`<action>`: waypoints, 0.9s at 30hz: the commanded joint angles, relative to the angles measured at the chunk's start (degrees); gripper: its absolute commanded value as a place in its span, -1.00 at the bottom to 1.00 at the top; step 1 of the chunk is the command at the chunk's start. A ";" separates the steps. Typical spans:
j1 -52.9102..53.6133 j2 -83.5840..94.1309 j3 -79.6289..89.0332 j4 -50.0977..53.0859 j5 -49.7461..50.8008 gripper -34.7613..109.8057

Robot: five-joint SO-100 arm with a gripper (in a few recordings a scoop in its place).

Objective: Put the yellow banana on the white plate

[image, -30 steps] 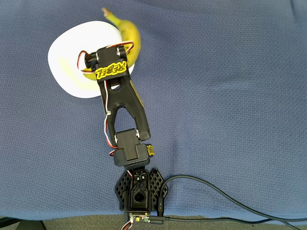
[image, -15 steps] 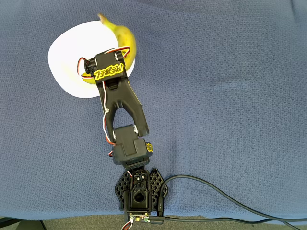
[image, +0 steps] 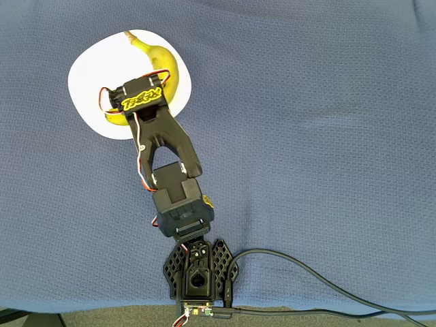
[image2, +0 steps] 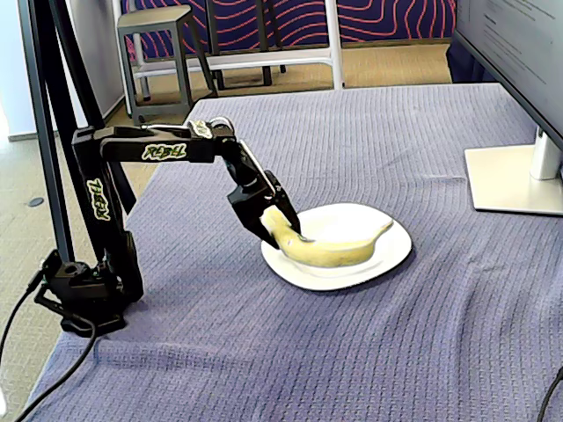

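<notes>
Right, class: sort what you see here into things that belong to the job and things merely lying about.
Belonging to the job:
- yellow banana, held at one end
- white plate under it
- gripper, closed on the banana

Merely about:
- blue tablecloth
- monitor stand
- stool
- black cable

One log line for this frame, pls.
phase: placing | claw: shut on yellow banana | banana: over white plate, stem end inside rim | release: not yet
</notes>
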 commanded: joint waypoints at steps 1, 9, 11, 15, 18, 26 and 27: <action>-1.05 0.09 -7.12 -1.93 0.70 -0.52; -0.62 -4.13 -12.74 -1.85 -0.09 -0.52; -0.44 -4.66 -13.01 -1.85 -0.35 -0.52; -0.44 -5.54 -13.27 -2.37 -0.53 -0.52; -0.44 -6.59 -13.62 -2.72 -0.62 -0.52; -0.62 -7.82 -13.62 -3.25 -0.44 -0.52; -0.62 -8.00 -13.54 -3.34 -0.70 -0.52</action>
